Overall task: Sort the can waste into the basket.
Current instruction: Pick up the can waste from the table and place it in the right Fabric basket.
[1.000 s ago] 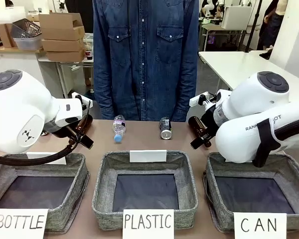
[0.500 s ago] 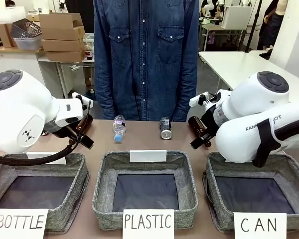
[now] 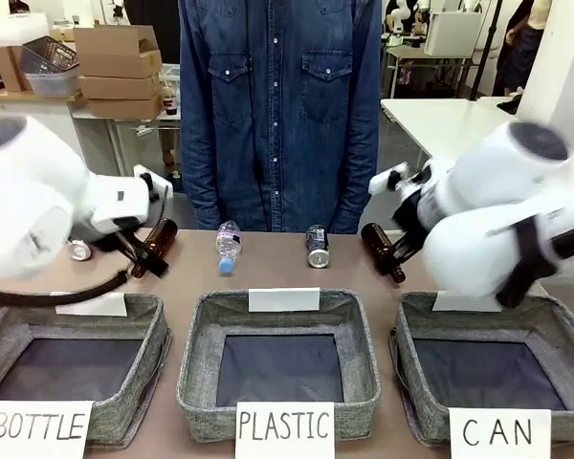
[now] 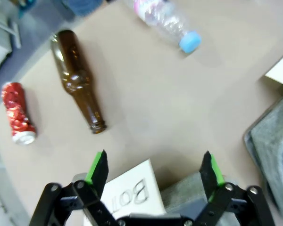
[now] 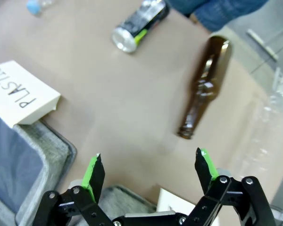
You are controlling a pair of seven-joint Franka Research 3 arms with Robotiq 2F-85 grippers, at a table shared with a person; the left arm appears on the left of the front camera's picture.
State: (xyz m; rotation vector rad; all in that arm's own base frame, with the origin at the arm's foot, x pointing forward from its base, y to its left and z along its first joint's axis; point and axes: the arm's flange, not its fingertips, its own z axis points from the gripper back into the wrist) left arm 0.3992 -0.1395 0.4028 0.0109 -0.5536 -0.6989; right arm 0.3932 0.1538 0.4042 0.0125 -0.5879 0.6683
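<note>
Though the red can [image 4: 18, 113] is seen whole from the left wrist, it is partly hidden in the front view; left gripper [image 4: 153, 162] and right gripper [image 5: 148, 162] are held wide, empty.

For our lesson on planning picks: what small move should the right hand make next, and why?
Probably ease the right hand, open and holding nothing, toward the black can lying on the table ahead, steering clear of the brown bottle that lies nearer.
</note>
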